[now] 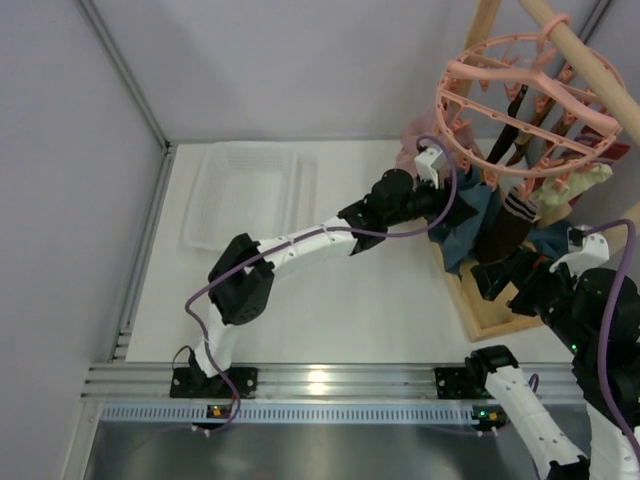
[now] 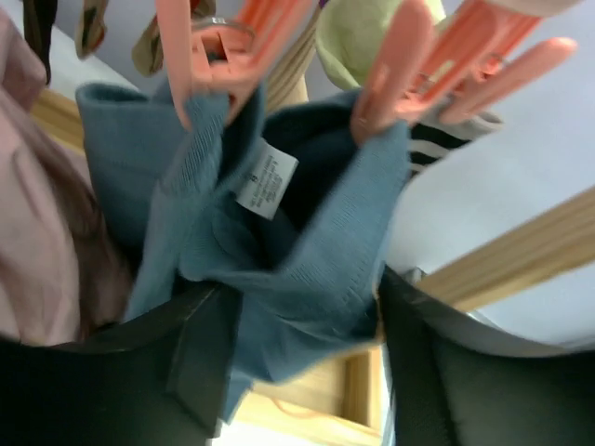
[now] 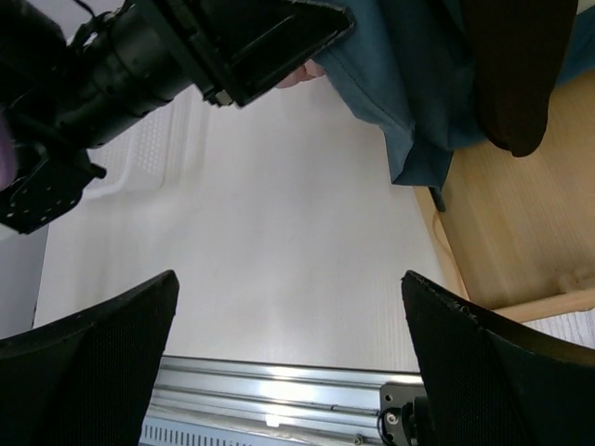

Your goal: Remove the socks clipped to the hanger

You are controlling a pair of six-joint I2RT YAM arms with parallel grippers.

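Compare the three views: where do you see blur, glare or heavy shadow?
Left wrist: blurred throughout, the hanger clips and teal cloth smeared. Top external: sharp, glare on the metal rail. Right wrist: table evenly lit, little shadow.

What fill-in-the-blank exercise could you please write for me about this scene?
1. The label on the blue cloth is ___.
2. The right end effector stands ___ and holds nothing.
3. The clear tray lies on the ___ arm's side of the table.
4. The hanger hangs from a ___ pole.
Missing words: white; open; left; wooden.
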